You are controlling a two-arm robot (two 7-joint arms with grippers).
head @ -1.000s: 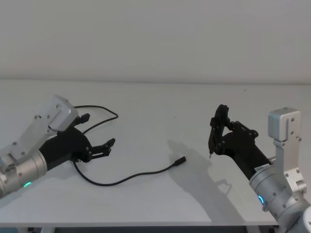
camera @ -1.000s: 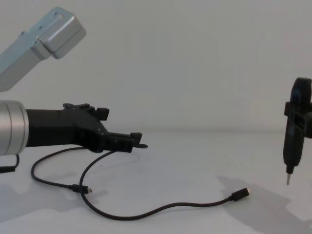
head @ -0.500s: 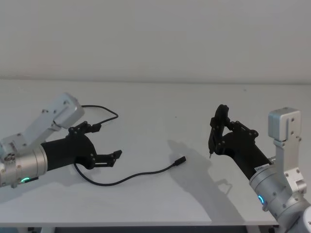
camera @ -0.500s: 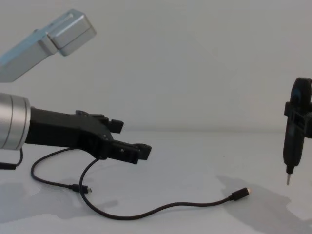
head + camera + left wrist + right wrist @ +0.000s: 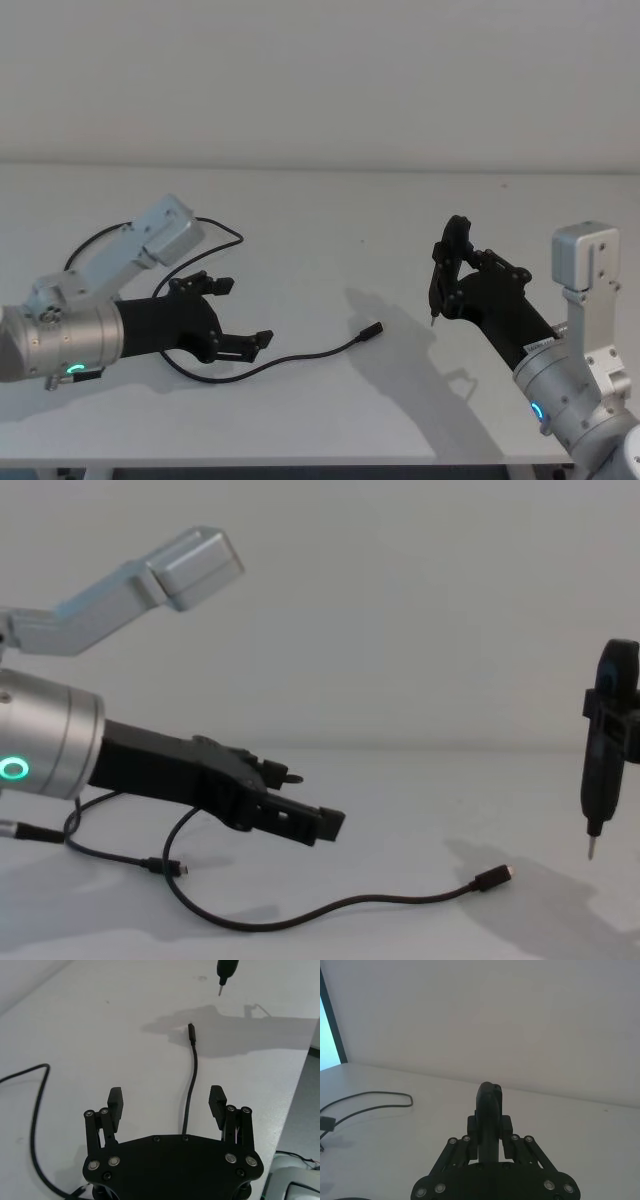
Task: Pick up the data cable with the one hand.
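Note:
The data cable (image 5: 310, 354) lies in a loose curve on the white table, and its plug (image 5: 372, 331) points toward the middle. My left gripper (image 5: 238, 312), the one hand on a silver wrist with a green ring, hovers open just above the cable. In the left wrist view the cable (image 5: 188, 1102) runs between the spread fingers of the left gripper (image 5: 166, 1102), and the plug (image 5: 190, 1028) lies farther ahead. From the chest the left gripper (image 5: 310, 802) hangs over the cable (image 5: 330, 910). My right gripper (image 5: 447, 262) is held above the table at the right, shut on a black pointed tool (image 5: 489, 1105).
The cable's far part loops behind the left arm (image 5: 215, 226). A short black wire (image 5: 40, 833) runs from the left wrist. The tool's thin tip (image 5: 590, 850) hangs above the table near the plug (image 5: 495, 877). The table's front edge (image 5: 320, 462) is close.
My left arm has swung forward and to the right and come lower, so the open gripper now straddles the cable. The right arm and its tool have stayed still.

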